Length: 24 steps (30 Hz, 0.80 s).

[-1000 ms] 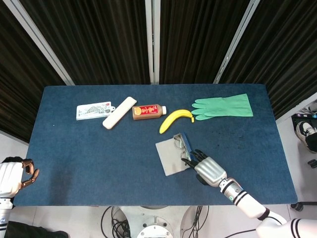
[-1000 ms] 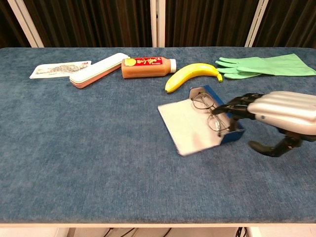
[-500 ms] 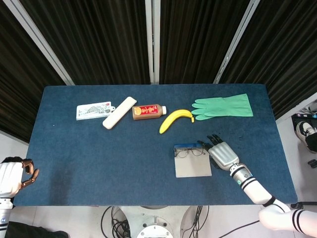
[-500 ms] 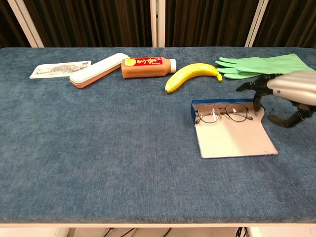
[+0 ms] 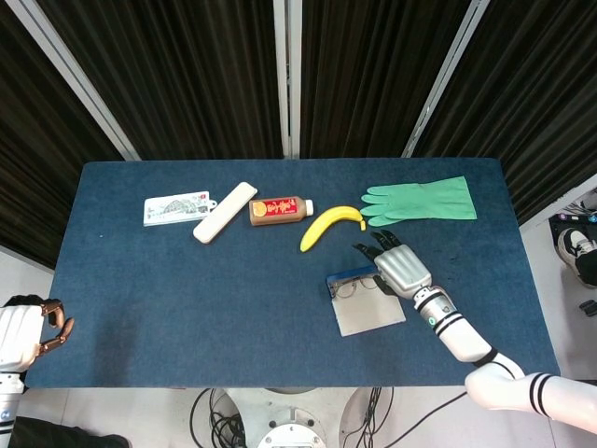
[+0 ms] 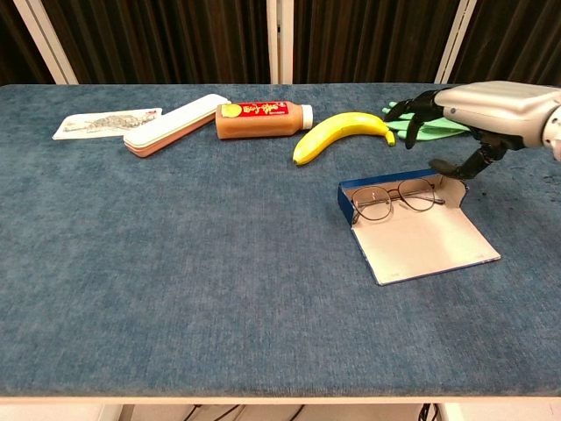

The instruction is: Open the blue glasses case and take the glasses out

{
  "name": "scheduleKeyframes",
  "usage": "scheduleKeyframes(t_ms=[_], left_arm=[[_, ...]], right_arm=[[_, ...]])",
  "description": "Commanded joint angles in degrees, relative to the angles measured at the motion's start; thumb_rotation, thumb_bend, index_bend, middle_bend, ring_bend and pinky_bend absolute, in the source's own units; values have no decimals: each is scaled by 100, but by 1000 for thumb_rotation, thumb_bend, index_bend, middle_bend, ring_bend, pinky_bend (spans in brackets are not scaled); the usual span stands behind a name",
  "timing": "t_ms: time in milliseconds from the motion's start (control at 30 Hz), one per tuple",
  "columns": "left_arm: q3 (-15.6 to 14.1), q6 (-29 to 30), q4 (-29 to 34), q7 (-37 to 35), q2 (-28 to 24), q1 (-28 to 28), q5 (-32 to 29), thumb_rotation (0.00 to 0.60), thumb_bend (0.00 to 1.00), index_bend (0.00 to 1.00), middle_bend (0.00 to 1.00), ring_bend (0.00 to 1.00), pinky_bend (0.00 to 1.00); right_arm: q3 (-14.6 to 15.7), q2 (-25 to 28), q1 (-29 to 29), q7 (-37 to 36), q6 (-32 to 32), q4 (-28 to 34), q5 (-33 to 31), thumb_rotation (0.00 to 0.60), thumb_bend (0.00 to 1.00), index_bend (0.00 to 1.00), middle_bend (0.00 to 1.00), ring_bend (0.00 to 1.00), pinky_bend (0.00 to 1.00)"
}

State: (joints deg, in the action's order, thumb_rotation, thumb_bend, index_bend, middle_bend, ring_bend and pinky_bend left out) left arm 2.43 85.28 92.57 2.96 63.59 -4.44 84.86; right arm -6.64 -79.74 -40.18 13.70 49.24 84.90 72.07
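Note:
The blue glasses case (image 6: 387, 182) lies open on the table right of centre, its grey flap (image 6: 428, 242) spread flat toward me. The glasses (image 6: 395, 197) rest folded along the case's blue back wall and show from above as well, glasses (image 5: 354, 286) in case (image 5: 367, 310). My right hand (image 6: 484, 107) hovers over the case's right end with fingers spread and nothing in it. Its thumb (image 6: 456, 165) reaches down close to the case's corner. In the head view, this right hand (image 5: 400, 267) partly covers that end. My left hand (image 5: 35, 327) hangs off the table's near left corner, holding nothing.
A banana (image 6: 342, 133) lies just behind the case and a green glove (image 6: 469, 117) lies under and behind my right hand. Further left sit a brown bottle (image 6: 262, 119), a white-and-pink case (image 6: 173, 124) and a printed card (image 6: 105, 122).
The case has swung from a diagonal to lying roughly crosswise, flap toward me. My right hand let go, rose and moved to the far side of the case's right end. The left hand stayed put.

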Motion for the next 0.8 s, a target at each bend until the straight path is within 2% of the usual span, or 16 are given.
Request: scheduleKeyframes(t_ms=[33,133,233,800], left_arm=[[2,-5,-1,-7,-1,-2,-4,600,328,709,679,489,430],[1,-10,-2,-19,-5,-4,-3,600,328,709,679,489,430],[0,-22,-7,-22,-8,-11,-2,600,327,709,679,489,430],[-2,-20,-4,-25,-10,-11,-3,600,328,709,679,489,430]], right_arm=[[-77,-307,-213,280,-304,-358,-366,600,383,191,242,0,0],[-61,-494,-284,339,-447,-535,-548,600,328,233,235,0,0],[-34,-596,-299,335,-487,-651,-620,600,317,278,235,0,0],[-62,-639,-422,262,-547,-689,-743,600,384,418,248,0,0]])
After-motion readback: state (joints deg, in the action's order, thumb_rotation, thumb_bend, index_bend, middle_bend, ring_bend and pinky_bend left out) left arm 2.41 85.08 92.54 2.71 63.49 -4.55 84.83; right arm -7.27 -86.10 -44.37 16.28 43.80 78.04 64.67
